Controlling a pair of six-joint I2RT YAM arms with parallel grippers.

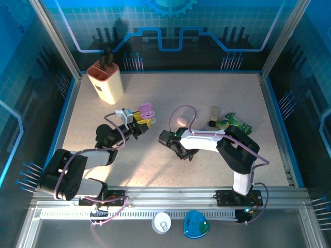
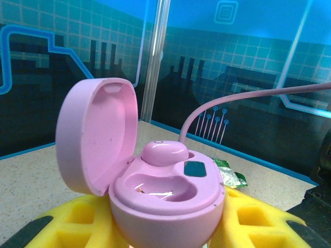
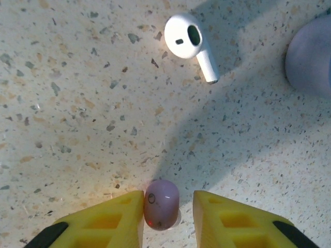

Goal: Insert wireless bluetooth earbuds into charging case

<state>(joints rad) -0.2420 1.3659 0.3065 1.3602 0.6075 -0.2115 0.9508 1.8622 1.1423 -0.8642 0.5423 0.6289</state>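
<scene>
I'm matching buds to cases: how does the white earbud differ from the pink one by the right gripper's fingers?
The white earbud has a stem; the pink earbud is a rounded nub without one. The white earbud lies clear of the fingers; the pink earbud sits between the yellow fingers of the right gripper. Both rest on the speckled table.

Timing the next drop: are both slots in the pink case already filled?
No: the pink case holds one pink earbud, and its near slot is empty.
</scene>
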